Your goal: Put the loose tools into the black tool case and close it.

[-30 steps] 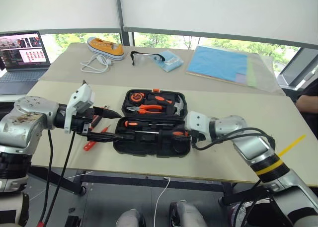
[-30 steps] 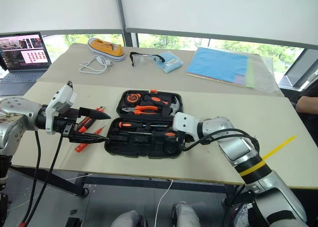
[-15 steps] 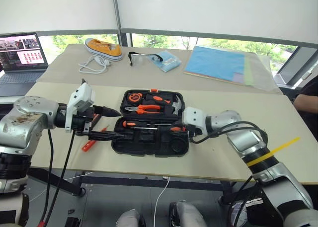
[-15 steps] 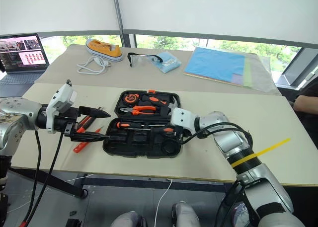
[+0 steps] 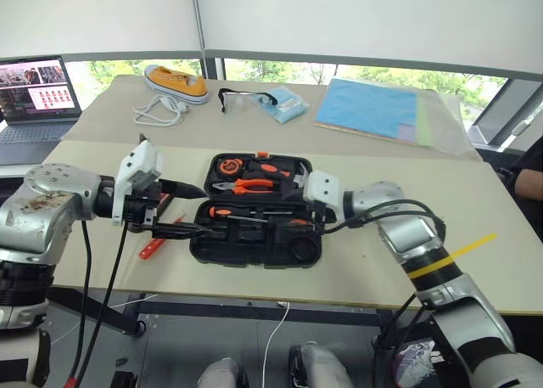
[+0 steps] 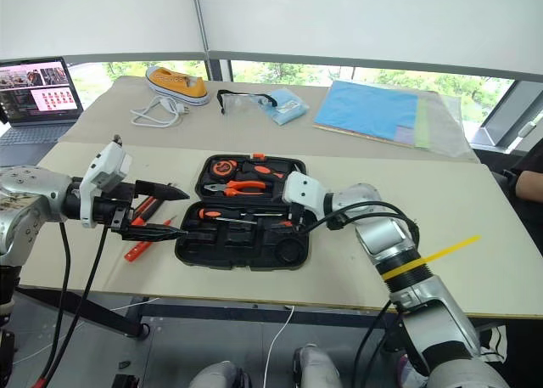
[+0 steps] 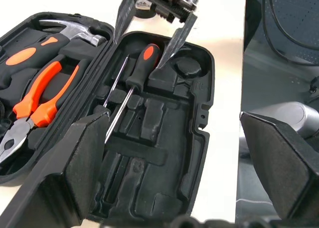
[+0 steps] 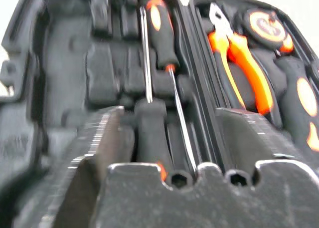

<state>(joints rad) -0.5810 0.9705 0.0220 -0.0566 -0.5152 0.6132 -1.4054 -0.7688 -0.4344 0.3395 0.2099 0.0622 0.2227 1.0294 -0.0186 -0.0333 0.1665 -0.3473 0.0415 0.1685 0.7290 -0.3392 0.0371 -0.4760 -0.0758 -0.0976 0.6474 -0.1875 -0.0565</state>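
The black tool case (image 5: 254, 254) lies open on the table. Its far half holds pliers, a hammer and a tape measure. In the near half lie two screwdrivers (image 5: 254, 213) with black-orange handles. My right gripper (image 7: 140, 51) hovers over that half, open, its fingers either side of one screwdriver handle (image 7: 144, 56). My left gripper (image 5: 206, 212) stands open at the case's left end, nothing between its fingers. On the table behind it lie loose orange tools (image 6: 136, 250).
At the back of the table are a laptop (image 5: 34, 87), a yellow shoe (image 5: 178, 81), a white cable (image 5: 157, 112), safety glasses (image 5: 242, 95) and a blue folder (image 5: 377, 108). A person's arm (image 5: 530, 184) shows at the right edge.
My right gripper has moved left along the case's near half and its fingers have spread wider. The left arm has stayed still.
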